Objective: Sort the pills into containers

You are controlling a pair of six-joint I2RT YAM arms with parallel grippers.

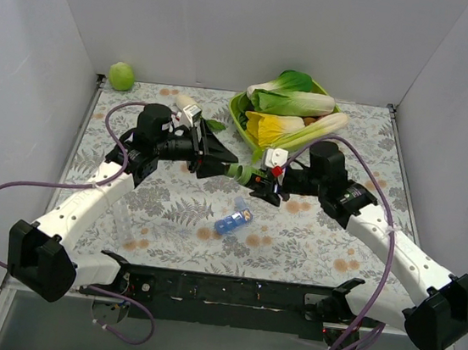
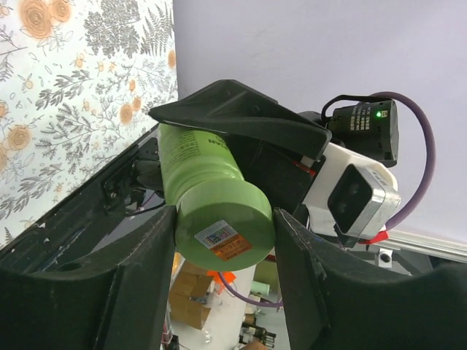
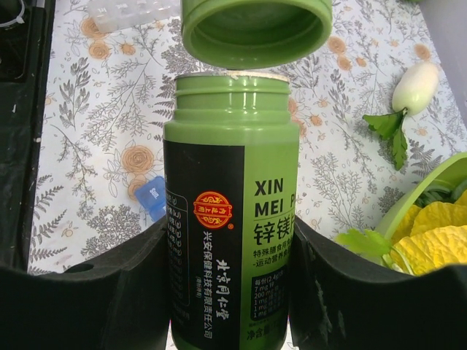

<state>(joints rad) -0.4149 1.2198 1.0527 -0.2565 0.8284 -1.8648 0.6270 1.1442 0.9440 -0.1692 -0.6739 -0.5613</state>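
A green supplement bottle (image 3: 230, 182) with a black label stands between the fingers of my right gripper (image 3: 230, 284), which is shut on its body. Its green cap (image 3: 255, 29) is off the neck, just above the open mouth. My left gripper (image 2: 225, 244) is shut on that cap (image 2: 222, 226), whose top bears a barcode sticker. In the top view the two grippers, left (image 1: 222, 163) and right (image 1: 257, 182), meet over mid-table with the bottle (image 1: 238, 173) between them. The small blue pill box (image 1: 233, 220) lies on the cloth just in front of them and shows in the right wrist view (image 3: 151, 197). No loose pills show.
A lime-green bowl (image 1: 239, 118) of leafy vegetables stands at the back, close behind the right gripper. A white radish (image 1: 187, 105) lies behind the left gripper and a green round fruit (image 1: 121, 76) sits in the back left corner. A clear plastic strip (image 1: 122, 219) lies beside the left arm.
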